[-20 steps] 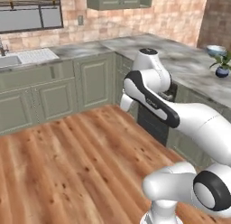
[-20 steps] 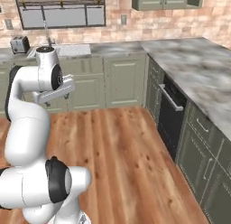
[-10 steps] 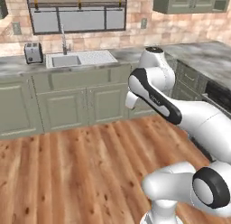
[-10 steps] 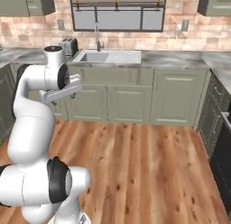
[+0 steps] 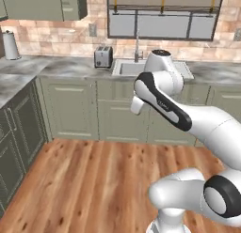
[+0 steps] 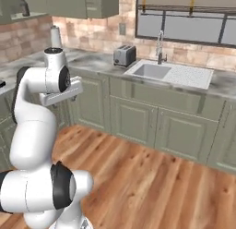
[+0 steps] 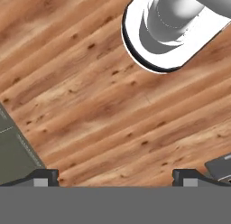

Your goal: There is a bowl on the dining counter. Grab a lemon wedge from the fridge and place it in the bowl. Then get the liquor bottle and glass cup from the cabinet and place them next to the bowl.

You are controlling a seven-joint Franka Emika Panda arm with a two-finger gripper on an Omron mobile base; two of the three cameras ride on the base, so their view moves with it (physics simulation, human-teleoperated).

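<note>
My gripper (image 7: 116,177) hangs folded close to my body, pointing down at the wooden floor (image 7: 90,96). Its two dark fingertips (image 7: 45,175) stand far apart with nothing between them, so it is open. Shut wall cabinets (image 5: 44,4) hang above the counter at the upper left, also seen in the right base view (image 6: 92,4). The bowl, lemon wedge, fridge and glass cup are out of view.
A marble counter (image 5: 56,67) runs along the brick wall with a toaster (image 5: 103,56), a sink (image 6: 156,71) with a faucet (image 6: 160,41) under the window, and a paper towel roll (image 5: 10,45). Green base cabinets (image 5: 70,105) stand below. Open wooden floor (image 5: 84,180) lies ahead.
The whole picture has swung: the base has turned left, so the sink and window have slid rightward across both views. The arm keeps its folded pose and the gripper stays open.
</note>
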